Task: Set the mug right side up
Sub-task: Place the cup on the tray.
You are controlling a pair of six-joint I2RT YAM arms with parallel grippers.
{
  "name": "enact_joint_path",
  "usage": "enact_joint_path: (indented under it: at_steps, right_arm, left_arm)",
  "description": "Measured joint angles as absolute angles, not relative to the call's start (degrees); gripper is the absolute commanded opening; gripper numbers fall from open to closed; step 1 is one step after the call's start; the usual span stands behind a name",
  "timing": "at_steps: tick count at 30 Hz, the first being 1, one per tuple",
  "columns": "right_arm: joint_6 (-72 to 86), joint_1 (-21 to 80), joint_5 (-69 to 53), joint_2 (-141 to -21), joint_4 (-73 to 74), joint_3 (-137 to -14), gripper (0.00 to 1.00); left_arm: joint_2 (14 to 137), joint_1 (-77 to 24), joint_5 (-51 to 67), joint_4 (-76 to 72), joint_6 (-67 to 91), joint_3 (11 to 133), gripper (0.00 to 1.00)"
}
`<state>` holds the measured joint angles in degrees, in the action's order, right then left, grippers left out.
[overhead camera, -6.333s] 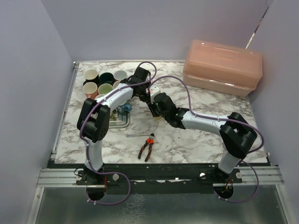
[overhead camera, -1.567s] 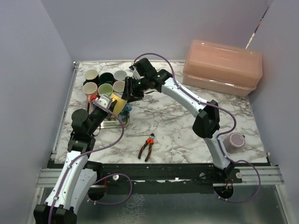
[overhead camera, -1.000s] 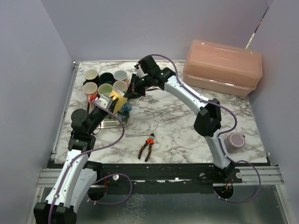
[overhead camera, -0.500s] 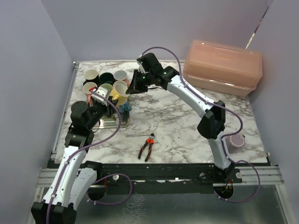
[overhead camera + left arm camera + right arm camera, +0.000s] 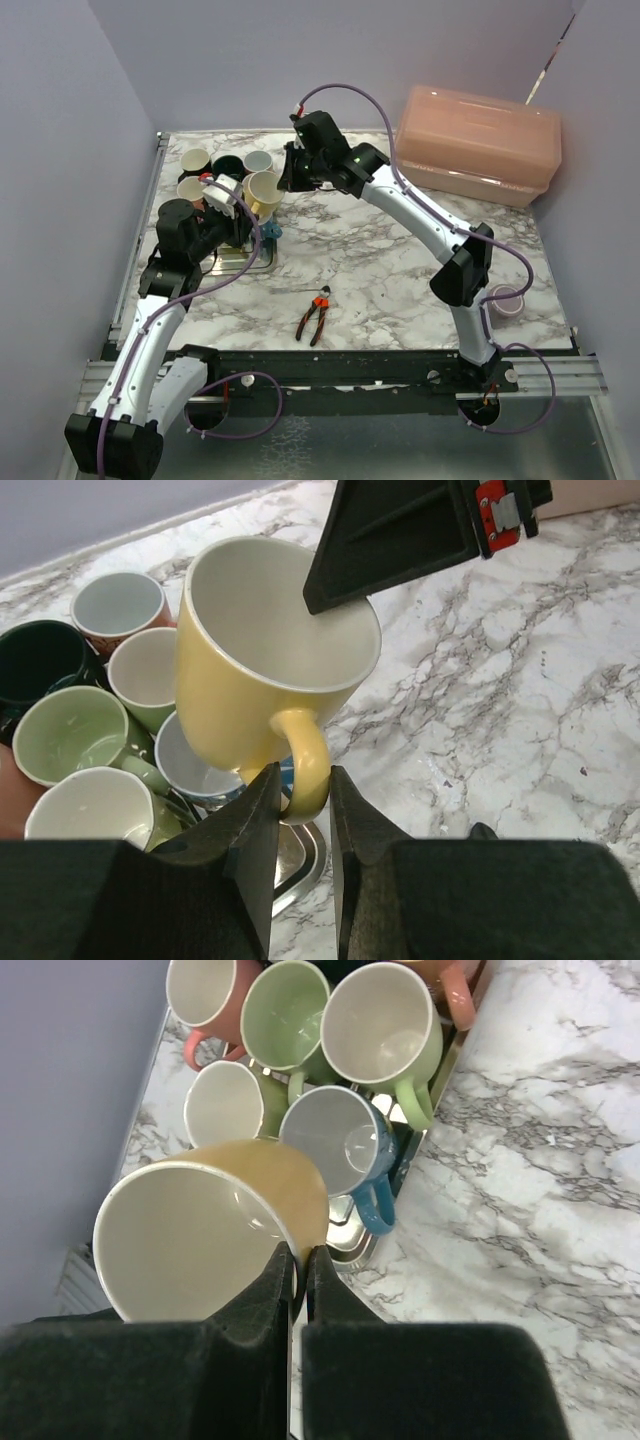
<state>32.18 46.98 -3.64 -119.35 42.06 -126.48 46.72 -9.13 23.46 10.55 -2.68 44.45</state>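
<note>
- Between the closed jaws of the right gripper (image 5: 298, 1260), the rim of the yellow mug (image 5: 250, 670) is pinched, mouth up, tilted.
- Its handle (image 5: 305, 765) is straddled by the left gripper (image 5: 303, 790); whether it is clamped cannot be told.

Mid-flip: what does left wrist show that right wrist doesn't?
Only left wrist: the handle of the yellow mug pinched between the left fingers, and the right gripper seen from outside at the rim. Only right wrist: the right fingers clamping the rim wall, and the handle of the blue mug. Both: the yellow mug's open mouth, the cluster of other mugs, the marble table.
</note>
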Motion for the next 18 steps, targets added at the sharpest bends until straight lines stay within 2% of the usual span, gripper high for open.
enact_joint_path:
  at_steps: [6, 13, 18]
  right_arm:
    - [29.5, 47.7, -0.6, -121.2, 48.1, -133.8, 0.01]
    - [29.6, 47.9, 1.9, -121.3, 51.9, -135.1, 0.01]
    - [29.7, 47.9, 4.7, -121.3, 53.9, -134.9, 0.01]
  left_arm:
    - [47.7, -9.5, 24.3, 10.8, -5.1, 44.6, 0.31]
    - [51.5, -14.2, 21.4, 10.8, -7.9, 45.9, 0.37]
    - [54.8, -20.8, 14.8, 10.9, -9.6, 46.7, 0.34]
